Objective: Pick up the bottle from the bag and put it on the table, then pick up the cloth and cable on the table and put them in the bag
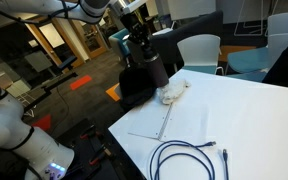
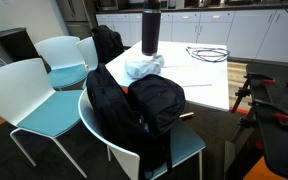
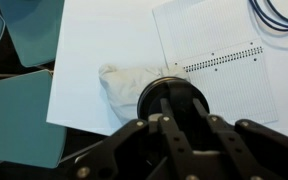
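Your gripper (image 3: pixel 174 104) is clamped around the bottle (image 2: pixel 150 30), upright in the air above the desk (image 1: pixel 254 120), over the cloth (image 2: pixel 144 67), out of the bag (image 2: pixel 149 105); cloth and cable (image 1: pixel 189 155) lie there, not yet bagged.

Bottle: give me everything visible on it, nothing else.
The bottle is a tall, dark cylinder with a matte finish and a slightly wider cap. The material is unclear. It is held about upright above the edge of the white table, over the crumpled white cloth and out of the black bag. The gripper clasps its top from above. The wrist view shows only the round cap between the fingers. Its base does not touch the table.
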`<action>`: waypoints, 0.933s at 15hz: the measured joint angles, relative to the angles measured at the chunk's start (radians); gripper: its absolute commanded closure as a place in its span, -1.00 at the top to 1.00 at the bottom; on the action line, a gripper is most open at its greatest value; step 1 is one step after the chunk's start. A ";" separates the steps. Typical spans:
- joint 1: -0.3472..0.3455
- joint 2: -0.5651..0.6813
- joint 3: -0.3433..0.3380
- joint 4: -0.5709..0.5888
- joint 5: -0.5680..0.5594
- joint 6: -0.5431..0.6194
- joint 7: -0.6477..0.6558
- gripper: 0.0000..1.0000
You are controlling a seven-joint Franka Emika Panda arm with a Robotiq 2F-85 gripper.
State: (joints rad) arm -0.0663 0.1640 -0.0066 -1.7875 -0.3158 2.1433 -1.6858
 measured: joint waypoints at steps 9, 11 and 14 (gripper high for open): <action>-0.055 0.062 -0.067 0.034 0.000 0.033 0.012 -0.88; -0.069 0.093 -0.073 0.057 0.000 0.039 0.028 -0.88; -0.089 0.146 -0.076 0.104 0.003 0.040 0.046 -0.88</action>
State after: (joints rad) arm -0.1551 0.3098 -0.0826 -1.6837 -0.3127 2.1832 -1.6394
